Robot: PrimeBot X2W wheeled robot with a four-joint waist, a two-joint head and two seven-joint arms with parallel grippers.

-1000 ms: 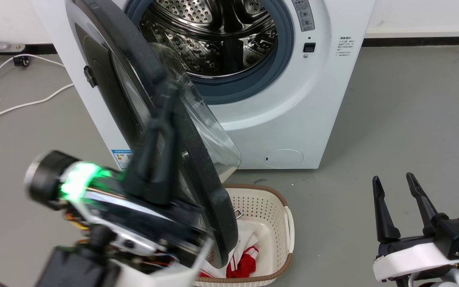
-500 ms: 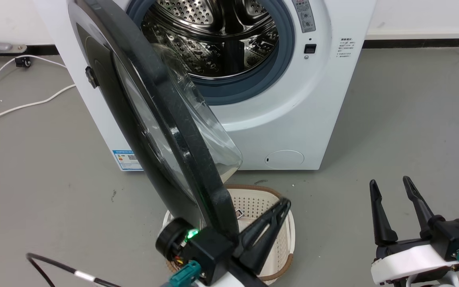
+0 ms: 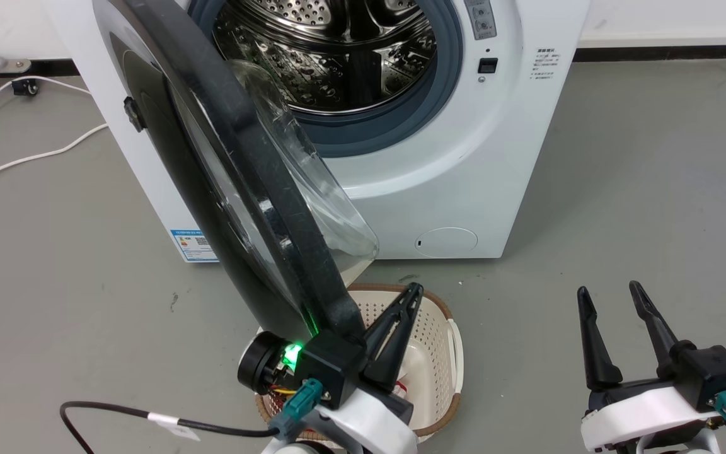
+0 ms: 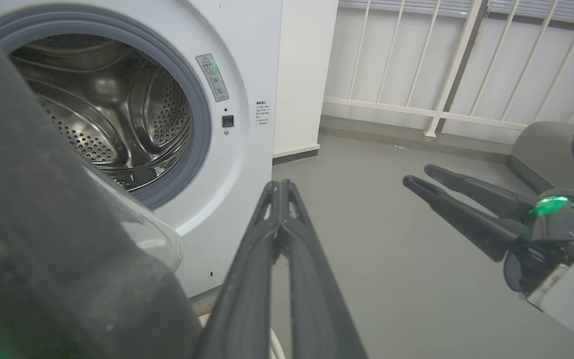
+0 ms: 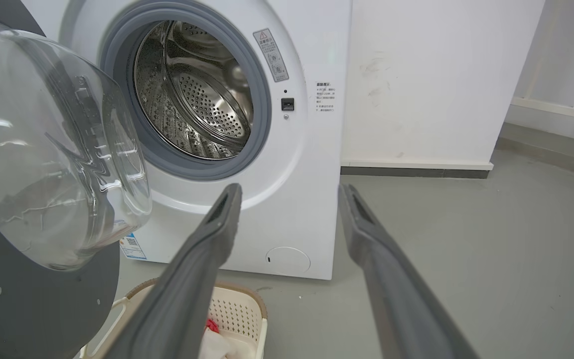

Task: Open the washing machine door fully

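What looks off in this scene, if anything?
Nothing looks spilled or damaged. One oddity: the laundry basket sits on the floor beneath the swung-out washing machine door, just in front of the washing machine.

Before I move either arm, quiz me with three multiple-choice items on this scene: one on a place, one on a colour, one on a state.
1. Where does the laundry basket stand, relative to the washing machine?
A) on top of it
B) on the floor in front of it, under the open door's lower edge
C) on a shelf beside it

2. What colour is the rubber gasket around the drum opening?
A) red
B) grey
C) yellow

3. How is the right gripper?
A) shut on the door rim
B) shut on the basket
C) open, holding nothing

Answers: 1 B, the head view shows it on the floor below the door; 2 B, the ring reads grey in both wrist views; 3 C, its fingers stand apart over bare floor.
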